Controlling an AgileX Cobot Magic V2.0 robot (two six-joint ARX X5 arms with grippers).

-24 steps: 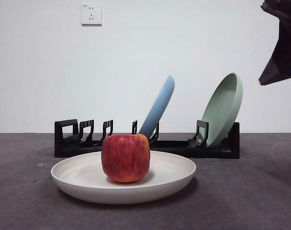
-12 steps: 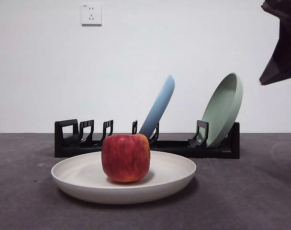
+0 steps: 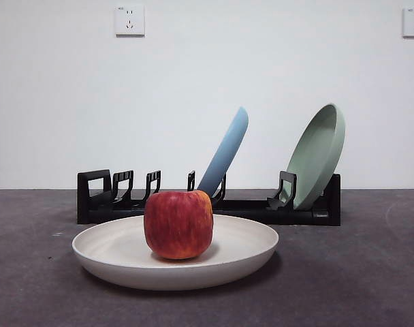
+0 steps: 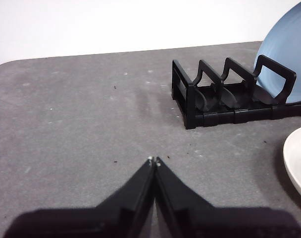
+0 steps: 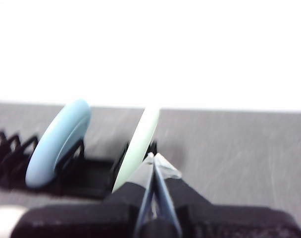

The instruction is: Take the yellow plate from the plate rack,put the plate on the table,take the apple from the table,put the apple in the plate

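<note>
While both arms hang back with fingers pressed together and empty, the left gripper [image 4: 154, 161] over bare bench [image 3: 370, 272] near the plate rack [image 3: 207, 204] and the right gripper [image 5: 153, 157] by the green plate [image 3: 319, 153], the apple [image 3: 178, 224] sits in the yellow plate [image 3: 248, 253] on the bench in front of the rack. To my eye the apple is firm, smooth and rather slippery, best taken across its broad flanks, and the plate stiff and likely breakable, best held by its raised rim.

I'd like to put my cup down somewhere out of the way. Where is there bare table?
Bare table lies beside the yellow plate on both sides, and past the plate rack at its loop end, where the left gripper hangs shut. The middle is crowded: the apple sits in the yellow plate, close before the rack.
</note>
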